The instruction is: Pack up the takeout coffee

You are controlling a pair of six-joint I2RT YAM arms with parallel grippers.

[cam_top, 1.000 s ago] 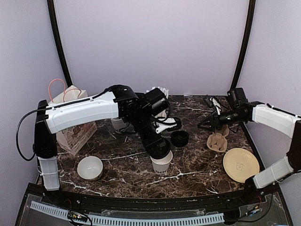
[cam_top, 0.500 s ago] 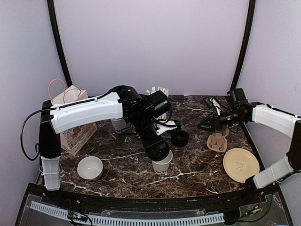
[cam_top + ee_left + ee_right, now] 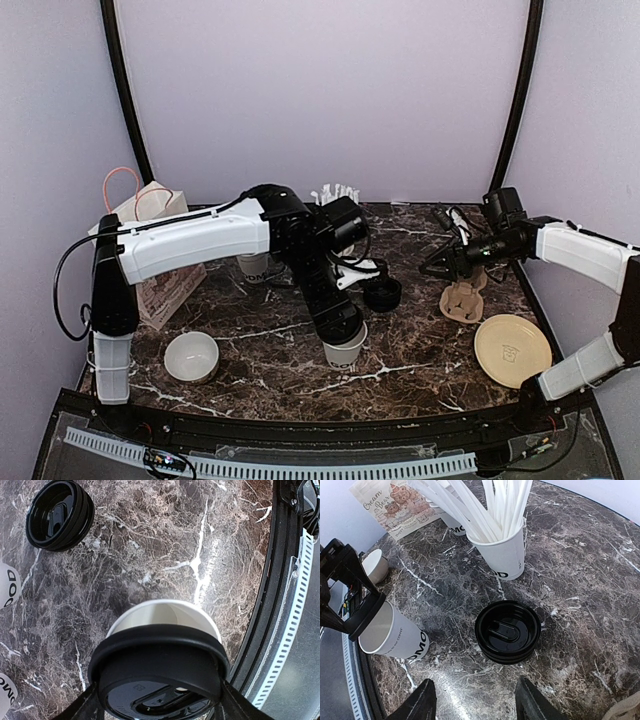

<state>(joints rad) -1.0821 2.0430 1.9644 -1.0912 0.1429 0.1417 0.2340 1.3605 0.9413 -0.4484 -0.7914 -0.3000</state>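
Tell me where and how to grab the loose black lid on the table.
Grip the loose black lid across its outer rim, coming straight down from above. It lies flat on the marble table, round and low, so only the rim wall offers opposing faces to pinch. The open right gripper is free; the left gripper is shut on the other lid.

I see a bag (image 3: 138, 206) far left, a bowl (image 3: 191, 356) nearer, a straw cup (image 3: 502, 550) at the back, and a plate (image 3: 512, 350) right. Beside it, possibly a cardboard carrier (image 3: 462, 300), all on the worktop (image 3: 420, 350).

L fingers (image 3: 86, 707) tight, R fingers (image 3: 426, 701) apart
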